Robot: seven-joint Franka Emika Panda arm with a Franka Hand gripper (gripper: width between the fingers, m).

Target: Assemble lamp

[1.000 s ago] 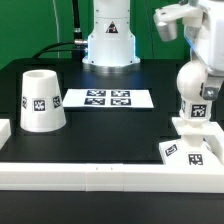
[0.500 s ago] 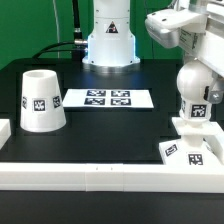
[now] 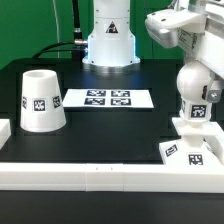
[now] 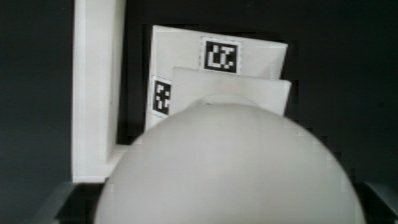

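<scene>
While the arm [image 3: 182, 26] hangs over the desk's [image 3: 110, 135] front corner on the exterior view's right, its jaws are partly closed, gripping the bulb [image 3: 193, 88]. The bulb stands upright on the flat square base [image 3: 186, 152], which lies in that same corner, just beside the long white rail [image 3: 90, 176] running along the front edge. In the wrist view the rounded bulb [image 4: 222, 165] fills the foreground, with the tagged base [image 4: 222, 72] behind it and a rail [image 4: 98, 90] alongside. The shade [image 3: 42, 100] stands apart near the edge on the exterior view's left, narrow open end up. The marker board [image 3: 107, 98] lies mid-desk, toward the back edge.
</scene>
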